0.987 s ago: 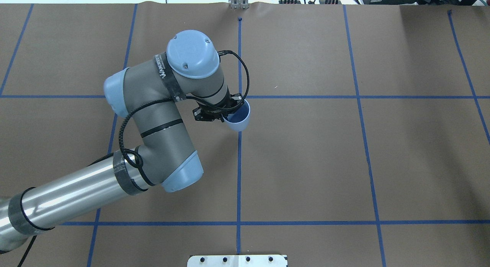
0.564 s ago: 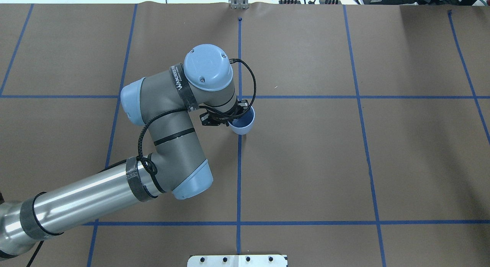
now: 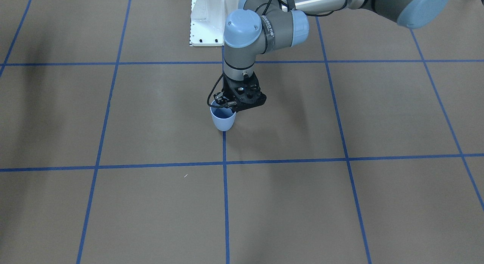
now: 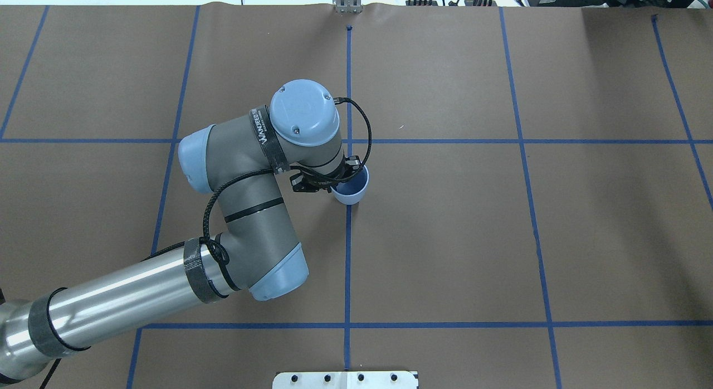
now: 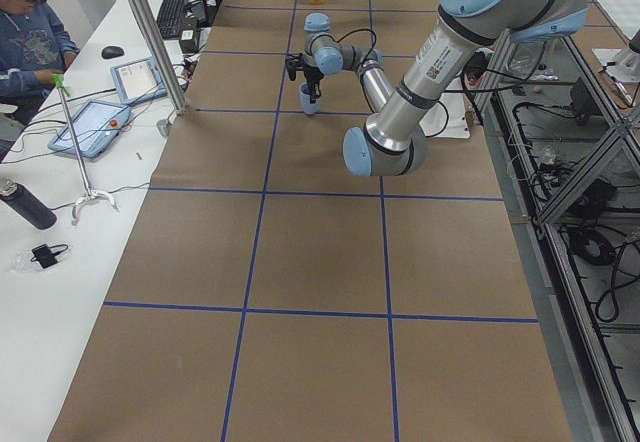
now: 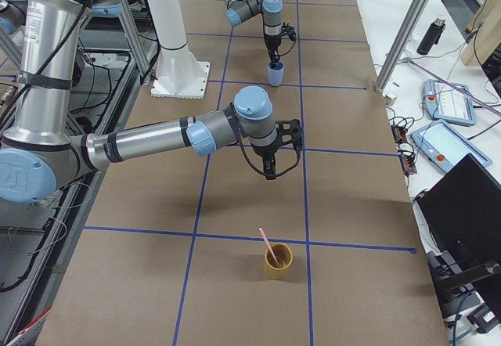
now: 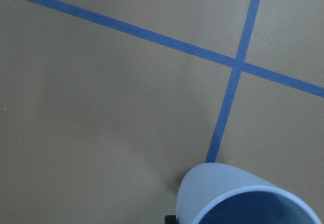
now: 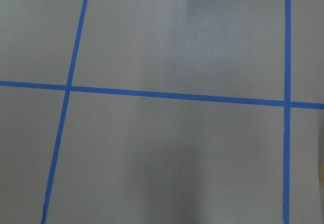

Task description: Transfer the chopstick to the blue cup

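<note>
Chopstick [image 6: 267, 243] can be made out only from the camera at the robot's right end. It leans in a yellow cup [image 6: 277, 266], well apart from the blue cup [image 4: 351, 191]. Overhead and front views miss it (they cover the table's [image 4: 501, 238] middle squares). The left gripper [image 3: 226, 104] pinches the blue cup's rim, and its wrist hides part of that rim from overhead. The right gripper [image 6: 271, 171] hangs between the two cups, seen in that side view alone, so whether its jaws are spread cannot be told
</note>
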`<state>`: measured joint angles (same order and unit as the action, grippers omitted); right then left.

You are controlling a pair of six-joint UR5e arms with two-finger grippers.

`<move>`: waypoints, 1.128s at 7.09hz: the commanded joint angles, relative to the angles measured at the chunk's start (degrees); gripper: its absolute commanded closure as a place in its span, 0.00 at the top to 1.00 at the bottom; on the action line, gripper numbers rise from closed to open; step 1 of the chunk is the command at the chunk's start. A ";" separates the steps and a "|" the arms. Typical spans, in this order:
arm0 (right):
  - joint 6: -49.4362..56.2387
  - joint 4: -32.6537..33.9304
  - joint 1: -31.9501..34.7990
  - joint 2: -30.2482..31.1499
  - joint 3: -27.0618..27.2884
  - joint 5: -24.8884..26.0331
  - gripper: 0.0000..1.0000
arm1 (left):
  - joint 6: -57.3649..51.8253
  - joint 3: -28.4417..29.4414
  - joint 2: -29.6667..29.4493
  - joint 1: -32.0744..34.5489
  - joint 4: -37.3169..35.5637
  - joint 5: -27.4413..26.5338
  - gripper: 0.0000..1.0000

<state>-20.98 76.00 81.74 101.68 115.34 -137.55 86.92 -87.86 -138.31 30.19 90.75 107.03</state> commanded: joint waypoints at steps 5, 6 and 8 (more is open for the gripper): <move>-0.21 0.20 2.00 0.01 -0.12 1.40 1.00 | -0.35 -16.25 11.01 6.26 3.21 6.41 0.65; -0.20 0.64 3.94 0.27 -0.03 1.93 1.00 | -0.53 -18.73 13.65 7.42 3.21 6.88 0.65; -0.20 0.99 7.02 5.70 -0.30 10.91 1.00 | -4.73 -21.29 17.52 9.27 3.12 6.97 0.65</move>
<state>-21.18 76.80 87.28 104.57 115.12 -133.00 84.23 -107.31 -123.50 38.41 93.90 113.81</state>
